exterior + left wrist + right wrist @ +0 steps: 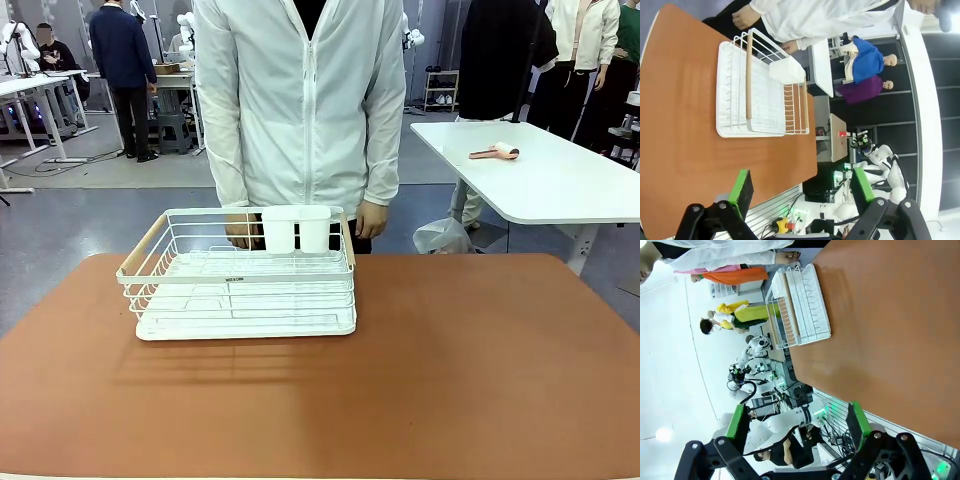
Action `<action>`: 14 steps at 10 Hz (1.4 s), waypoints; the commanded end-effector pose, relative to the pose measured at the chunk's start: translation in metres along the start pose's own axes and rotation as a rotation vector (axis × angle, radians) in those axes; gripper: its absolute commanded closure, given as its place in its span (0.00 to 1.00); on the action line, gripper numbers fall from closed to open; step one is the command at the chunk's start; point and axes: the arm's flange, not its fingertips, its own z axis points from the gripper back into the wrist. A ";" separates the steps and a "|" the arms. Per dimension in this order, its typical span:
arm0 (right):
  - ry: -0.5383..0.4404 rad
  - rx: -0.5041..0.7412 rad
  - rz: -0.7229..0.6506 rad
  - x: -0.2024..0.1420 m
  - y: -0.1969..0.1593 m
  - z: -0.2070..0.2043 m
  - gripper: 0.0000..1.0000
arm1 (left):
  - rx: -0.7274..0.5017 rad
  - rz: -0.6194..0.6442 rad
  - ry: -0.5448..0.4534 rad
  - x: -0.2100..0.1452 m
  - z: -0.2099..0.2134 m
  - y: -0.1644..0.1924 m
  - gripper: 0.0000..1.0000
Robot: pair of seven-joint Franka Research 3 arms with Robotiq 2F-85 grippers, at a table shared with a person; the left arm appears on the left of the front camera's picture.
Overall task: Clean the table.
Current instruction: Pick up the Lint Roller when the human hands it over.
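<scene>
Clearance of the table has, by my reading, not yet begun: 1 item stands on the reddish-brown top, well apart from both arms. In the left wrist view the left jaws stand wide apart over the table's near edge, green pads bare, nothing between them. Left of centre, toward the far edge, sits a white wire dish rack with wooden side handles. It looks empty apart from a white cutlery holder hung on its far rail. A person in a white jacket stands right behind it. One hand shows behind the far rail just left of the holder, the other hand just beyond the rack's far right corner. Whether either touches the wire I cannot tell. Rightward the top is bare. The right jaws, in the right wrist view, are likewise spread and hold nothing. Beyond the far right corner a white table carries a small pink tool, with a plastic bag on the floor between.

The next move is probably lifting the rack away. It is wide, so it likely needs 2 grips, 1 on each side handle. The person's hands crowd the far rail, so a reach should keep to the near side.
</scene>
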 end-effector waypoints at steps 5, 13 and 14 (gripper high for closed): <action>-0.009 -0.001 0.001 -0.001 0.000 0.003 0.00 | 0.002 0.005 -0.019 -0.002 0.008 0.003 0.00; -0.009 -0.001 0.001 -0.001 0.000 0.003 0.00 | 0.002 0.005 -0.019 -0.002 0.008 0.003 0.00; -0.009 -0.001 0.001 -0.001 0.000 0.003 0.00 | 0.002 0.005 -0.019 -0.002 0.008 0.003 0.00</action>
